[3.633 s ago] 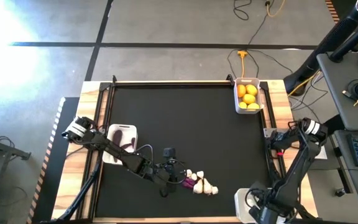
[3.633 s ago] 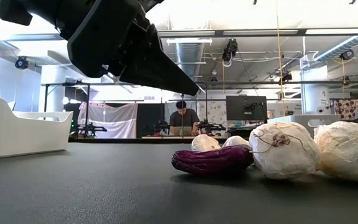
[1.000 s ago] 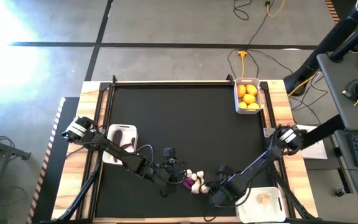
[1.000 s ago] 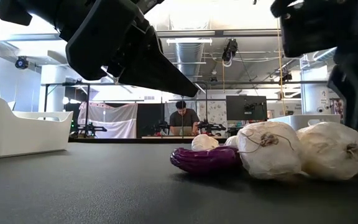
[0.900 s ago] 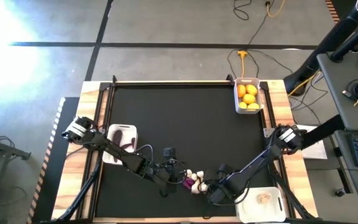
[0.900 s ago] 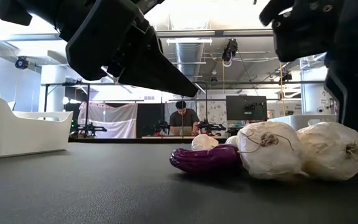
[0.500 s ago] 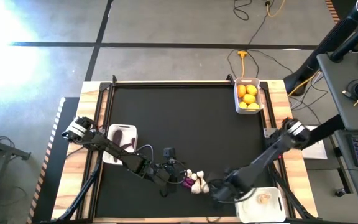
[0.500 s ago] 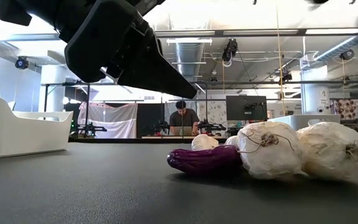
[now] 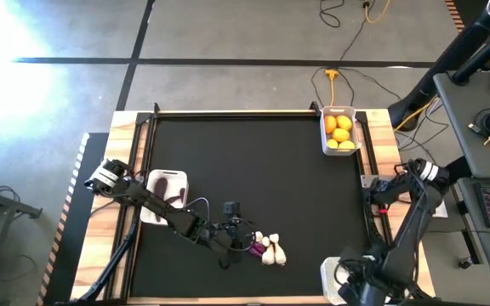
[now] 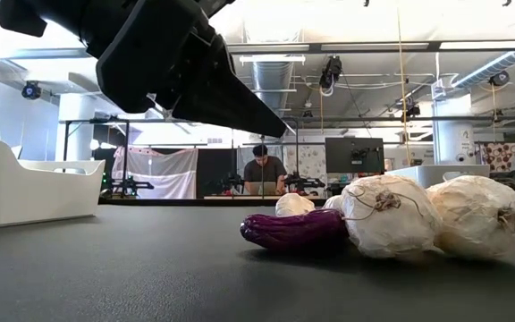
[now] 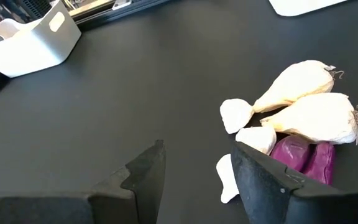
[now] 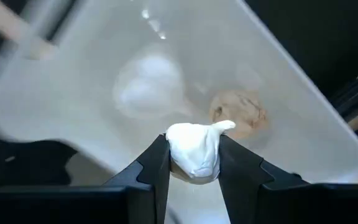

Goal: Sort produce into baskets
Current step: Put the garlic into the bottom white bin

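between the right pincer (image 12: 193, 163) fingers, 1 smooth whitish bulb (image 12: 194, 148) over glossy white bin (image 12: 291, 99)

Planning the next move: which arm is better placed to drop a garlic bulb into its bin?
Right. The right gripper holds a bulb directly over its bin. The left gripper is empty, jaws apart, beside the pile.
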{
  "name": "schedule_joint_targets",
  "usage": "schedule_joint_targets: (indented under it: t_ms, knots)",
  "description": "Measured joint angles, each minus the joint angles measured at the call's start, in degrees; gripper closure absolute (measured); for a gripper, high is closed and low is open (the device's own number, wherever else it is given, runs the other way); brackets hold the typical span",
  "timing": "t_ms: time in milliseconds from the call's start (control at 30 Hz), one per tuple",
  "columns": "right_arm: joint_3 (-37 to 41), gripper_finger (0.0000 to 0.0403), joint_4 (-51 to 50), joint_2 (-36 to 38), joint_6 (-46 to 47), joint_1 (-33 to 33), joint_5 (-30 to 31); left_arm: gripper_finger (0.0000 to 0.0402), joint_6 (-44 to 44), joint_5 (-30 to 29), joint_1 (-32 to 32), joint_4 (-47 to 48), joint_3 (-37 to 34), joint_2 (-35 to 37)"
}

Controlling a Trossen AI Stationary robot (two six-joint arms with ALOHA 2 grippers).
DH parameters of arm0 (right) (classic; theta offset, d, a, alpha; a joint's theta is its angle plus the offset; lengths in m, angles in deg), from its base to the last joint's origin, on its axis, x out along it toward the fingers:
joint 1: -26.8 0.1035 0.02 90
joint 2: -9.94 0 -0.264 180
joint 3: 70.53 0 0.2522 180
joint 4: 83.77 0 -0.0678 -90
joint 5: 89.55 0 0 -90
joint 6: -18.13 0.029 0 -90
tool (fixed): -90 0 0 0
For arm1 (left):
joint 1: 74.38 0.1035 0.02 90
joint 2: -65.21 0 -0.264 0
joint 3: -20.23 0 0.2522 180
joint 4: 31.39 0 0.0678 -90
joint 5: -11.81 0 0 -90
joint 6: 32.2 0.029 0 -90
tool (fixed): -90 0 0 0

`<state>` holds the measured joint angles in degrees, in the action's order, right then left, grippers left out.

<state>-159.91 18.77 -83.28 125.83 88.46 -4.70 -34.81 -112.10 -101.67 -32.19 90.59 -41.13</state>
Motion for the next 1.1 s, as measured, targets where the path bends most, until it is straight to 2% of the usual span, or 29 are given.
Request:
schedule_joint_targets:
  t_ms: [100,233,367,500,600,667,733,767,867,933,1000,1100]
  knots:
    - [1.2,0.0297,2.82,-2.34,-0.99,1.12,-1.2,0.0235,0.0,-0.01,0.0,-0.22,0.02,0.0]
    - [1.29,0.0294,3.23,-5.86,-4.55,1.23,-7.35,0.0235,0.0,-0.02,0.0,-0.94,0.02,0.0]
    - [1.32,0.0273,3.3,-7.82,-4.68,0.89,-8.81,0.0235,0.0,-0.02,0.0,-0.92,0.02,0.0]
    - [1.31,0.0233,3.32,-7.1,-5.26,-0.49,-10.36,0.0235,0.0,-0.02,0.01,-0.92,0.02,0.0]
    - [0.01,0.0205,2.16,-4.14,-5.31,-2.34,-13.08,0.0235,0.0,-0.02,0.02,-0.92,0.02,0.0]
    - [-1.34,0.0191,1.17,-1.71,-5.05,-3.88,-12.26,0.0235,0.0,-0.02,0.02,-0.92,0.02,0.0]
    - [-2.48,0.0182,-0.39,0.44,-5.17,-5.26,-7.34,0.0235,0.14,-0.02,0.02,-0.92,0.02,0.0]
    - [-2.88,0.0179,-0.72,1.48,-6.34,-5.91,-2.49,0.0235,0.19,-0.02,0.02,-0.92,0.02,0.0]
    - [-3.1,0.0175,0.92,3.42,-14.97,-7.25,17.43,0.0235,0.2,-0.02,0.02,-0.9,0.02,0.0]
    - [-3.05,0.0175,3.19,3.3,-24.11,-8.2,28.08,0.0235,0.22,-0.02,0.02,-0.92,0.02,0.0]
    - [-3.01,0.0175,4.62,2.22,-32.34,-9.95,32.83,0.0235,0.32,-0.02,0.02,-0.9,0.02,0.0]
    - [-2.89,0.0174,4.82,-0.96,-36.2,-13.27,33.73,0.0235,0.63,-0.02,0.02,-0.9,0.02,0.0]
